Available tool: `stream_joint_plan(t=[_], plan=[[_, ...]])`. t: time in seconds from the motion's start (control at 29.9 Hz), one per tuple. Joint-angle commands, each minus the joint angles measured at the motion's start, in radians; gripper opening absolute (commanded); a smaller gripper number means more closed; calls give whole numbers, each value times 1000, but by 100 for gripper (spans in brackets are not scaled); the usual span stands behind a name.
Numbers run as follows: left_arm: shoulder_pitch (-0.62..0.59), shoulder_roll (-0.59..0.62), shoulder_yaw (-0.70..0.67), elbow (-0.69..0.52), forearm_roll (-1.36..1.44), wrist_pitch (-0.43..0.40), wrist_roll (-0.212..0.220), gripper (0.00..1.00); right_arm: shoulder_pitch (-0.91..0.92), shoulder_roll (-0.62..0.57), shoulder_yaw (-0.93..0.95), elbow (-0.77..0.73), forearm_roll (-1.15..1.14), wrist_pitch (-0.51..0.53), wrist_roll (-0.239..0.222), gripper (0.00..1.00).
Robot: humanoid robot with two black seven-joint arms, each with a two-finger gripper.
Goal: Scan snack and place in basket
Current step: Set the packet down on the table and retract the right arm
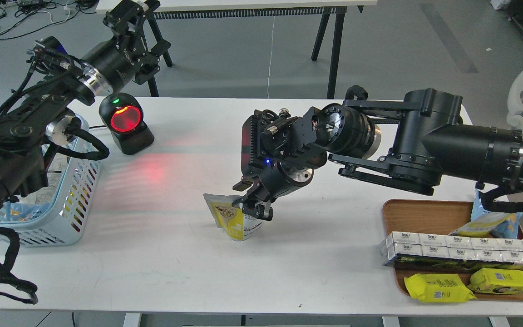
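The snack (229,220), a small yellow and silver-white pouch with a picture of nuts, is at the table's middle, its bottom at or just above the tabletop. My right gripper (249,203) reaches in from the right and is shut on the pouch's upper right edge. The light blue slotted basket (80,190) stands at the table's left edge and holds some packets, partly hidden by my left arm. My left gripper (127,16) is raised high behind the table's far left; its fingers are dark and cannot be told apart.
A black barcode scanner (126,123) with a glowing red window stands at the back left and throws red light on the table. A brown wooden tray (425,213) at the front right holds boxes, flat yellow packets and a blue-and-yellow bag.
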Motion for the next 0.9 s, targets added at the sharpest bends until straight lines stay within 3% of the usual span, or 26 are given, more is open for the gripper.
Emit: stream_joint_plan(t=[0.0,0.1,0.17,0.4,0.64,0.87], plan=[[-2,0,0,0,0,0,0,100,12,-3,18,-3,0,0,0,68],[-2,1,0,0,0,0,0,100,34,-9,80,-33,0,0,-4,79],[-3,1,0,0,0,0,0,100,37,-14,120,-82,6,0,-28,100],[-5,8,0,0,2,0,0,100,31,-158,277,-233,379,0,-87,100],[-37,14,-3,0,3,0,0,100,-25,-348,404,-299,800,0,-113,100],[-63,37,-50,0,-8,0,0,100,-118,-468,415,-334,1279,0,-147,100]])
